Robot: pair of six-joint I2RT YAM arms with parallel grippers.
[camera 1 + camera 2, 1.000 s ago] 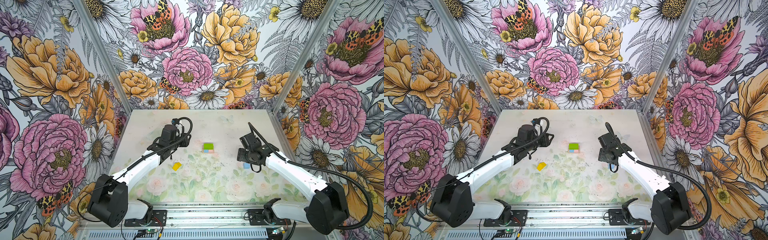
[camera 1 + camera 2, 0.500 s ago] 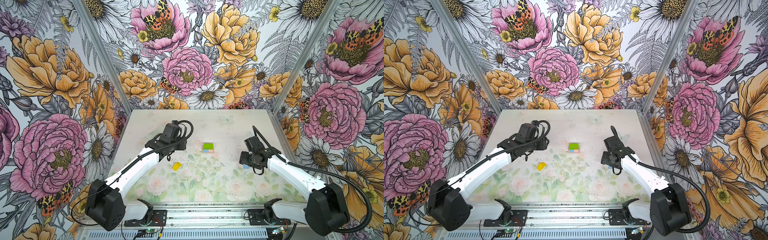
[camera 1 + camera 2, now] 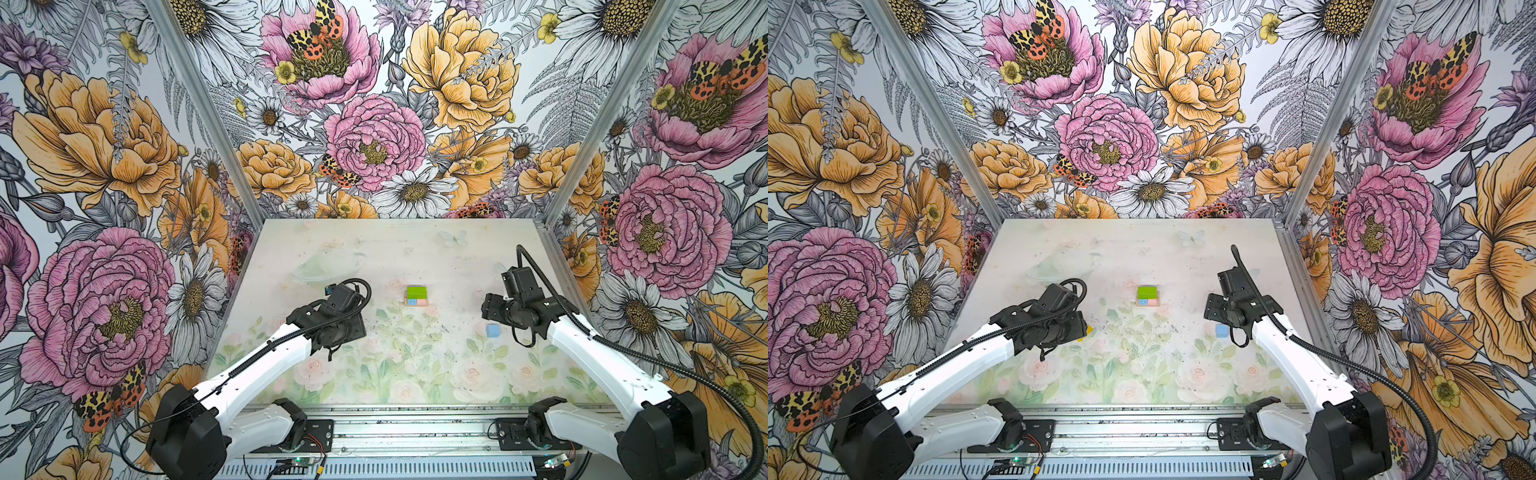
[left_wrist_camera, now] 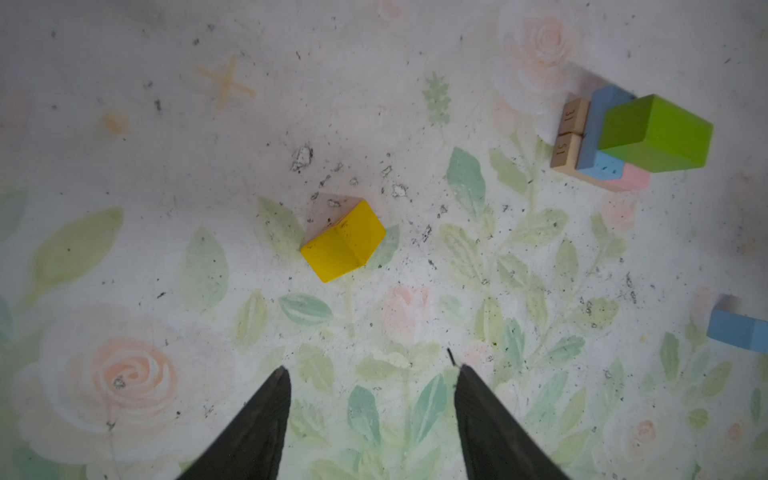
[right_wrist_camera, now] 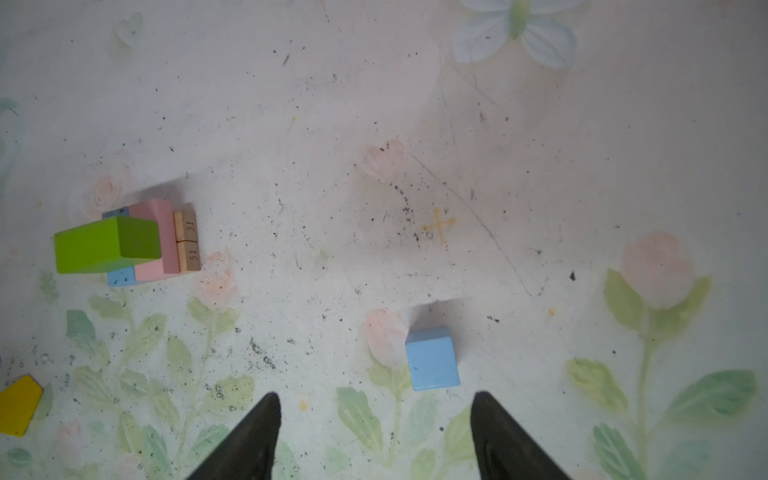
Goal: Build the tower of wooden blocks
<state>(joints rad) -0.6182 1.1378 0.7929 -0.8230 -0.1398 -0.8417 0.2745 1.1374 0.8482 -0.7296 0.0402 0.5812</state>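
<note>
The small half-built tower of painted wood blocks (image 3: 417,296) stands near the middle of the pale table with painted flowers (image 3: 374,253). At its bottom lie two flat tan wood planks (image 4: 567,151), side by side. On them lie a long light blue wood brick (image 4: 598,133) and a long pink wood brick (image 5: 160,237), side by side and touching. A bright green wood brick (image 4: 656,133) lies across the top of those two. The yellow wood piece shaped like a roof (image 4: 343,241) lies alone on the table, to the left of the tower and well apart from it. The left claw (image 4: 372,369) hangs above the table near the yellow piece and does not touch it. It is open wide and holds nothing. The small light blue wood cube (image 5: 432,357) sits alone on the table, to the right of the tower and well apart. The right claw (image 5: 375,394) hangs near the cube and does not touch it. It is open wide too, with nothing in it.
</note>
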